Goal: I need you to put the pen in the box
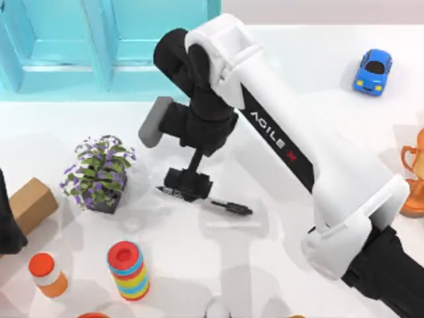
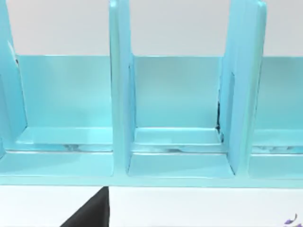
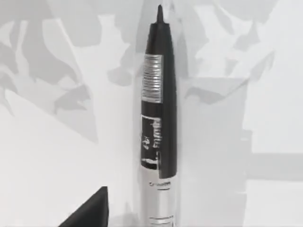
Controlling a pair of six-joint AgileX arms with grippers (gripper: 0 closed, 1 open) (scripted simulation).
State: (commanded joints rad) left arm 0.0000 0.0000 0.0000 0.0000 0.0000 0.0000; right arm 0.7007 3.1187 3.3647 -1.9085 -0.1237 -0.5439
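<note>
The pen (image 1: 228,207) lies flat on the white table near the middle, with its black end toward the right. In the right wrist view the pen (image 3: 158,118) runs up the centre, white barrel with black print, resting on the table. My right gripper (image 1: 189,184) hovers directly over the pen's left part, open, with one dark finger (image 3: 90,210) standing well clear of the barrel. The box (image 1: 119,46) is a teal case with upright dividers at the back left. My left arm (image 1: 5,222) is parked at the left edge, facing the box (image 2: 180,142); its finger (image 2: 90,213) shows low in that view.
A potted plant with purple flowers (image 1: 99,172) stands just left of the pen. A brown block (image 1: 30,202), an orange-capped bottle (image 1: 48,275) and a stack of coloured rings (image 1: 129,270) sit front left. A blue toy car (image 1: 372,71) and an orange trophy (image 1: 414,172) are at the right.
</note>
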